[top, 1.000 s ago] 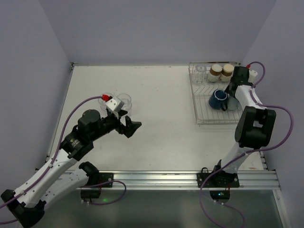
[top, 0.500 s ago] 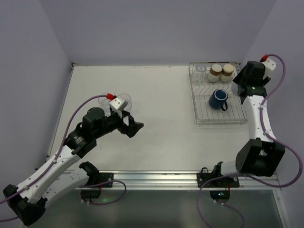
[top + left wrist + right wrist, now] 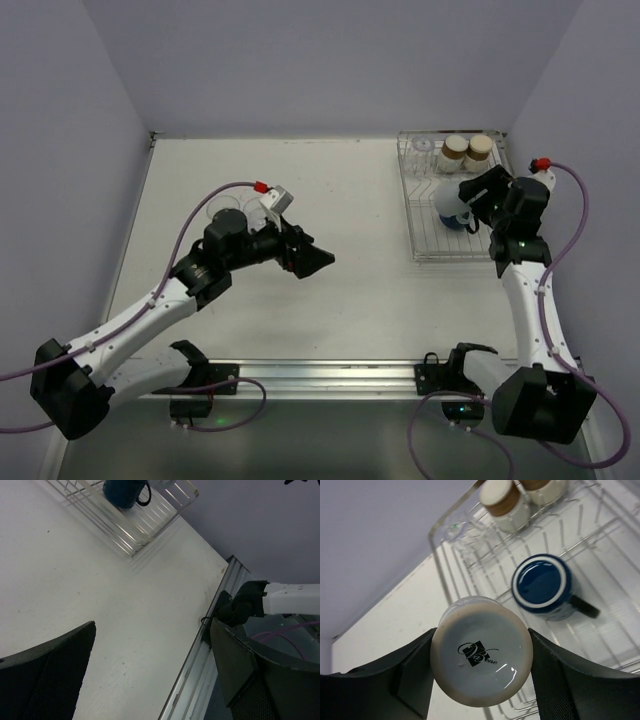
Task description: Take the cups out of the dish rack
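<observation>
White counter (image 3: 350, 300) — my right tool (image 3: 472, 196) clamps a cream cup (image 3: 481, 657) above the dish rack (image 3: 440, 247); left tool (image 3: 310, 258) gapes well left of it. Glazed sides may slip — dropping it onto the blue mug (image 3: 542, 583).

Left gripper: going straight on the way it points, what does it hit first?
Probably the right arm or the dish rack; the open left gripper points almost level toward them, though depth is unclear.

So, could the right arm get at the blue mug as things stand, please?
Probably not yet: the right gripper is shut on a cream cup, so its jaws are full, though the mug sits close by, uncovered.
</observation>
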Robot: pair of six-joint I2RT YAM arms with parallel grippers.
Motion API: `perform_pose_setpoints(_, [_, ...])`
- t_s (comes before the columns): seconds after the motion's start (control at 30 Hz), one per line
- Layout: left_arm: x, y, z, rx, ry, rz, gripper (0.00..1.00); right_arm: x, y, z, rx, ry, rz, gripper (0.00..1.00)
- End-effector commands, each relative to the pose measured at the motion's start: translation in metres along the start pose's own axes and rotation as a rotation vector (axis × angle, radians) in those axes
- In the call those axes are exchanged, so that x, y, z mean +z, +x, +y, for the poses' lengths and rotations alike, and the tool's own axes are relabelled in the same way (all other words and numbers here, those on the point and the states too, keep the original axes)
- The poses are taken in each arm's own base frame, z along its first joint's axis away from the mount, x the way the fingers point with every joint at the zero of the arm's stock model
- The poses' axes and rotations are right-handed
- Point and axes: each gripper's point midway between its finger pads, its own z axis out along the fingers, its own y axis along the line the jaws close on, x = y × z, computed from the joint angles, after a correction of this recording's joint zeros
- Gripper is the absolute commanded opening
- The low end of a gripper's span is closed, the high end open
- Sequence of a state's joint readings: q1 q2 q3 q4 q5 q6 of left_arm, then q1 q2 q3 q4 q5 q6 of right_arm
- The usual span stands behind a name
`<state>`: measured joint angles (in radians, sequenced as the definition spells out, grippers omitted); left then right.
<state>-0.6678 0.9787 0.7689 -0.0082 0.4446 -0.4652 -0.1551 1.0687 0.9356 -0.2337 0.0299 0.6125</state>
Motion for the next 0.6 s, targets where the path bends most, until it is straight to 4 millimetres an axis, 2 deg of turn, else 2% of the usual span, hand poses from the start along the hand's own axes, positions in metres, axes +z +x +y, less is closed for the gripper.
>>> perform_pose_setpoints(0.0, [0.019, -0.040, -0.032, -0.071, 0.136, -0.116, 0.99, -0.029, -0.020, 0.073, 0.115, -0.356, -0.048, 0.15])
perform_pose_setpoints(0.03, [0.028, -0.045, -0.030, -0.100, 0.131, -0.143, 0.98, -0.036, -0.016, 0.084, 0.143, -0.416, -0.031, 0.15])
perform_pose_setpoints(0.17, [0.050, -0.056, -0.032, -0.114, 0.169, -0.196, 0.97, -0.064, 0.023, 0.113, 0.189, -0.640, 0.105, 0.15])
perform_pose_setpoints(0.2, [0.054, -0.067, -0.038, -0.105, 0.198, -0.223, 0.96, -0.068, 0.030, 0.117, 0.201, -0.669, 0.127, 0.15])
perform_pose_setpoints(0.23, [0.064, -0.063, -0.034, -0.120, 0.202, -0.202, 0.94, -0.076, 0.035, 0.128, 0.221, -0.725, 0.150, 0.15])
perform_pose_setpoints(0.27, [0.069, -0.066, -0.035, -0.113, 0.214, -0.205, 0.92, -0.079, 0.047, 0.129, 0.229, -0.746, 0.185, 0.15])
perform_pose_setpoints(0.33, [0.082, -0.070, -0.032, -0.105, 0.210, -0.213, 0.89, -0.089, 0.056, 0.141, 0.248, -0.815, 0.231, 0.15])
perform_pose_setpoints(0.4, [0.089, -0.075, -0.029, -0.095, 0.204, -0.220, 0.89, -0.102, 0.076, 0.151, 0.249, -0.884, 0.316, 0.15])
perform_pose_setpoints(0.43, [0.097, -0.071, -0.022, -0.102, 0.187, -0.206, 0.89, -0.110, 0.079, 0.159, 0.263, -0.925, 0.340, 0.15])
perform_pose_setpoints(0.5, [0.103, -0.072, -0.023, -0.097, 0.200, -0.204, 0.88, -0.115, 0.088, 0.160, 0.278, -0.954, 0.373, 0.15])
perform_pose_setpoints(0.57, [0.108, -0.070, -0.021, -0.104, 0.206, -0.196, 0.82, -0.118, 0.096, 0.163, 0.285, -0.970, 0.396, 0.15])
